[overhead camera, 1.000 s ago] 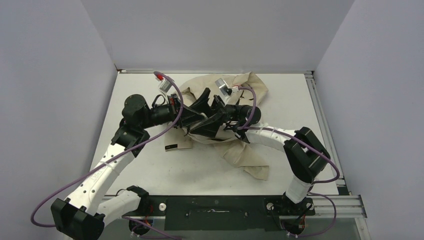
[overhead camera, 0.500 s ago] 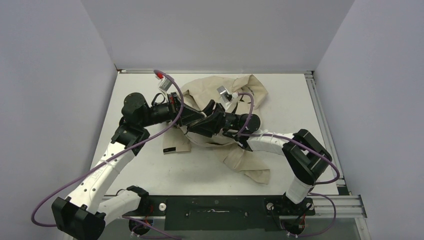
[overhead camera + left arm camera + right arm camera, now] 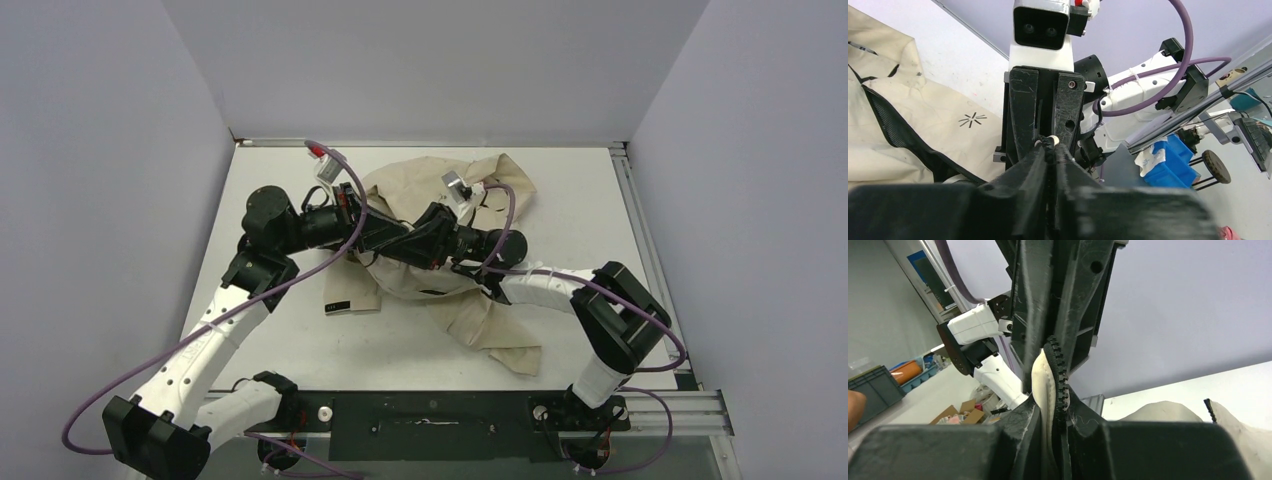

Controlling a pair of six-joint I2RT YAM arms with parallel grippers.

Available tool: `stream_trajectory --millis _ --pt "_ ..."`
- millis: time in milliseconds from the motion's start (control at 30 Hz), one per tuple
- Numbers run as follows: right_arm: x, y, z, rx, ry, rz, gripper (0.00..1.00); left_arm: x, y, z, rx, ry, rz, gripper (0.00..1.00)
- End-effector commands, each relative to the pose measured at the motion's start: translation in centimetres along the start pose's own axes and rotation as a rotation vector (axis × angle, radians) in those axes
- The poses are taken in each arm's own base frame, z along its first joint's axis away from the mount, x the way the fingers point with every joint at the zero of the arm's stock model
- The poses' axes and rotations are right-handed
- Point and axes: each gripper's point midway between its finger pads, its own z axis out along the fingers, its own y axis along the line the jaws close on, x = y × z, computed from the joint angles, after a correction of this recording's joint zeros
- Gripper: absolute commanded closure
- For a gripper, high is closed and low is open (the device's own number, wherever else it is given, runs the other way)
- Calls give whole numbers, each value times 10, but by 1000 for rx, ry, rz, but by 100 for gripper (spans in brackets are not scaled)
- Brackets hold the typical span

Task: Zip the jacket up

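The beige jacket (image 3: 400, 185) lies crumpled on the white table (image 3: 300, 340), its black lining showing under the arms. My left gripper (image 3: 408, 240) and right gripper (image 3: 420, 236) meet tip to tip above its middle. In the left wrist view the left gripper (image 3: 1050, 147) is pinched on a thin black zipper strip, with the jacket (image 3: 923, 125) spread below. In the right wrist view the right gripper (image 3: 1054, 400) is shut on the zipper edge (image 3: 1048, 375), cream hem and black teeth side by side, which runs up between the left gripper's fingers (image 3: 1033, 300).
A sleeve (image 3: 505, 345) trails toward the near edge by the right arm. A small dark label (image 3: 340, 303) sits on the flap at the jacket's left. A metal rail (image 3: 632, 230) borders the table's right side. Walls close in the back and sides.
My right gripper has shut on the zipper edge. The jacket's lower flap and sleeve have shifted slightly toward the near edge.
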Motion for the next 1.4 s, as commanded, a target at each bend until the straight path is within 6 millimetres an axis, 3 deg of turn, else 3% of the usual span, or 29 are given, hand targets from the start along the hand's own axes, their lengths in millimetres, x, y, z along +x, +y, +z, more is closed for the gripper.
stream_trajectory --millis 0,33,67,100,200,267,300,333,400,533,633,833,900,1000,1167,1267,1300,1367 --pt "-33 46 -9 -169 -71 -138 95 -37 -26 -8 34 -120 159 57" --pt "-35 36 -16 -145 -55 -103 95 -37 -24 -8 28 -120 173 38" --pt "-34 28 -24 -123 -30 -54 95 -38 -20 -8 11 -119 188 11" --pt "-29 18 -33 -91 -2 1 95 -41 -14 -10 -17 -122 211 2" --pt "18 -30 -60 149 178 183 95 -63 18 -21 -151 -148 284 4" --pt "67 -61 -83 406 383 152 95 -83 49 -31 -288 -180 361 4" --pt "82 -73 -95 562 496 42 95 -93 62 -37 -353 -189 451 4" --pt "103 -69 -105 605 610 38 95 -95 77 -41 -412 -170 507 4" --pt "118 -60 -116 611 669 139 95 -95 105 -45 -465 -111 612 4" --pt "149 -37 -142 677 791 205 95 -63 162 -45 -500 76 613 4" --pt "161 -36 -168 791 838 257 95 -27 195 -41 -493 200 655 4" --pt "179 -35 -200 979 813 342 95 36 236 -33 -374 531 840 4" --pt "188 -34 -218 1056 831 369 95 53 247 -31 -344 605 880 4" --pt "197 -30 -237 1138 830 411 95 61 257 -19 -307 628 903 4" --pt "195 -24 -248 1200 811 423 95 89 250 6 -149 707 985 4" --pt "188 -22 -251 1213 787 419 95 83 256 22 -155 665 996 4" --pt "185 -21 -253 1221 777 423 95 83 253 26 -125 670 982 4" --pt "177 -20 -254 1234 748 425 95 107 231 14 22 763 891 4"
